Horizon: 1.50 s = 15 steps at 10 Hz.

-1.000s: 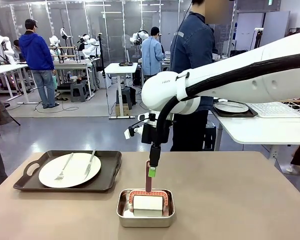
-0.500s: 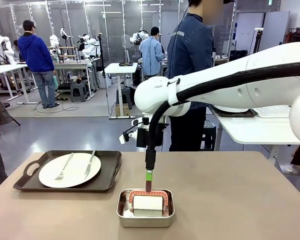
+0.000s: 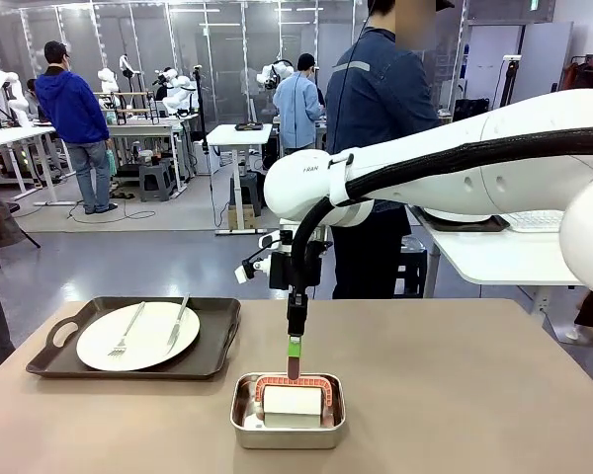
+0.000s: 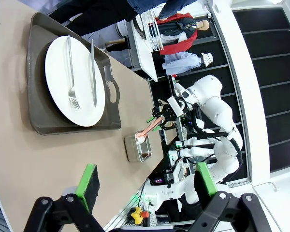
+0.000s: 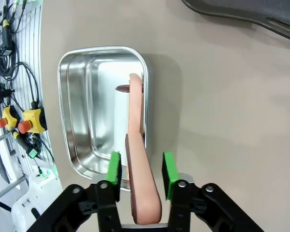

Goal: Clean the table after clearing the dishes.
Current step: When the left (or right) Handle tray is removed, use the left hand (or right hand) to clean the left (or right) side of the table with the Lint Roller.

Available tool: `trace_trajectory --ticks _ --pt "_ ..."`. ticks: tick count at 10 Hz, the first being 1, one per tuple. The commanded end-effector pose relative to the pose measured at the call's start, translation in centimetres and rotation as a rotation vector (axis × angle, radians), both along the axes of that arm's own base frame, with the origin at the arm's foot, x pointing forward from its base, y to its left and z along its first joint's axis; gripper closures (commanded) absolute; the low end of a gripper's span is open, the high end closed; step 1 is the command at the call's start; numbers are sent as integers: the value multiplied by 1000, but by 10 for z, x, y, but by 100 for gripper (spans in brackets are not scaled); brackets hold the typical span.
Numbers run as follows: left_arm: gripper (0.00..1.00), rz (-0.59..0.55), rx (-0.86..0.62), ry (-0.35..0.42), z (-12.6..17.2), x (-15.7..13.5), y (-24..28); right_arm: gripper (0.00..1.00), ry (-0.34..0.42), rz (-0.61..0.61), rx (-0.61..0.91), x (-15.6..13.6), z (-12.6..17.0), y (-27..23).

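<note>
Beige table point(image 3: 455, 395), right claw point(image 5: 140, 175) closing around a pink handle point(image 5: 137, 159) above steel pan point(image 5: 82, 116), left claw point(image 4: 144, 182) spread.

The plain beige-tan table point(image 3: 474, 395) is lying open right of the small rectangular steel pan point(image 3: 288, 412); the dark handled tray point(image 3: 217, 341) is blocking the left.

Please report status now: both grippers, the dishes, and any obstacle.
Right gripper around roller handle over the pan. Left gripper open, holding nothing. One tray with plate, fork, knife on the table. Nothing in the way.
</note>
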<state>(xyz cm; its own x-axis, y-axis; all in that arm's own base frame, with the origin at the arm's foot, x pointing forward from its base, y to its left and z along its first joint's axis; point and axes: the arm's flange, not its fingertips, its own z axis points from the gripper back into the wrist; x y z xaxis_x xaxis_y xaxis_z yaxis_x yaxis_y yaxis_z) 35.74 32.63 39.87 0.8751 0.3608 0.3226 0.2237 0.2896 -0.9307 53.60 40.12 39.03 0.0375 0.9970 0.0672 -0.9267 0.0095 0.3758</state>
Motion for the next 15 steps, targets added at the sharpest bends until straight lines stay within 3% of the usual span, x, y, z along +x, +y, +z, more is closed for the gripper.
trace_trajectory --ticks 1,2,6,7,8,11,13,15 --pt "0 -1 -6 -3 2 -4 1 95 0 -12 -37 0 4 7" --pt "0 -1 -6 -3 2 -4 1 100 0 -18 -41 0 5 7" --pt "0 -1 -6 -3 2 -4 1 100 -8 -40 -65 -6 12 10" --pt "0 -1 -6 -3 2 -4 1 100 -41 -80 -87 -14 25 9" --pt "0 -1 -6 -3 2 -4 1 88 -90 -134 -86 -28 47 3" --pt "0 -1 -6 -3 2 -4 1 88 -174 -455 -21 -58 113 -52" --pt "0 -1 -6 -3 2 -4 1 88 -197 -639 35 -75 131 -104" --pt "0 -1 -6 -3 2 -4 1 88 -232 -1005 80 -84 136 -173"
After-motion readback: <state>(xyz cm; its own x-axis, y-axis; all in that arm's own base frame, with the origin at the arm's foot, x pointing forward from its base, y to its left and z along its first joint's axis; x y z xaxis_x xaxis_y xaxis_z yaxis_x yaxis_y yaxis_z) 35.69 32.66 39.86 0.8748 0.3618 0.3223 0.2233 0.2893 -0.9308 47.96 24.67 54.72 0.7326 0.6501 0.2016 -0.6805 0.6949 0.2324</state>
